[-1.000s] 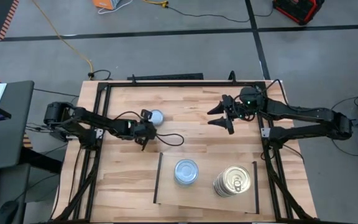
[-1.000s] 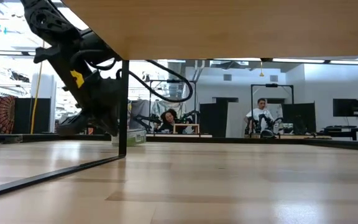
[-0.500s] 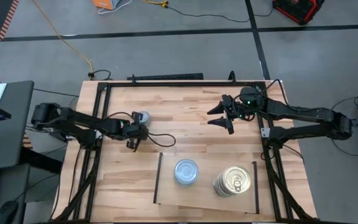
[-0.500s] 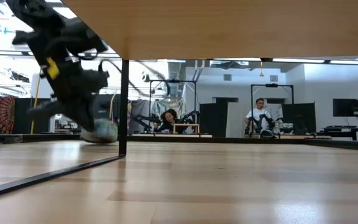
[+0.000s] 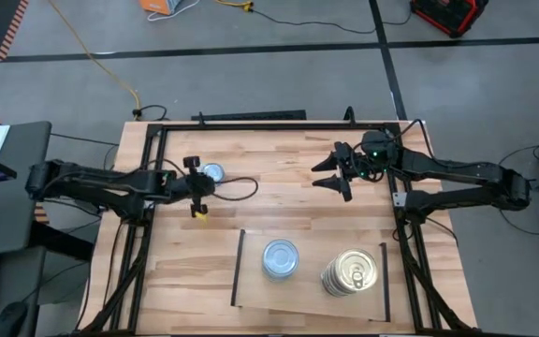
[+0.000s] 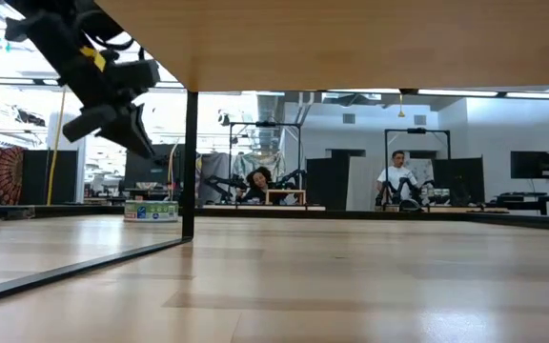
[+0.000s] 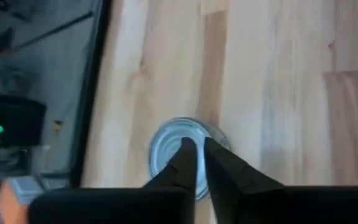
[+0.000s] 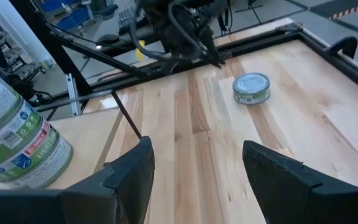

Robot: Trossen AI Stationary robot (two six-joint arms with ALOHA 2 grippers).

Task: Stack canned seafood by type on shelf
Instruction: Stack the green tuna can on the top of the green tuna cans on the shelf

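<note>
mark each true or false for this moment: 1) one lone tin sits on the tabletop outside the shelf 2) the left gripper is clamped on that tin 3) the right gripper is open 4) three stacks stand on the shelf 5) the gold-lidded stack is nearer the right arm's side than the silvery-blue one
1) True. A small flat round silvery-blue-lidded tin lies alone on the plank-striped wooden tabletop, off the pale wooden shelf board.
2) False. The left gripper is beside the tin and holds nothing, its fingers close together.
3) True. The right gripper hangs spread wide and empty.
4) False. Two stand there: the silvery-blue-lidded stack and the gold pull-tab stack.
5) True.
</note>
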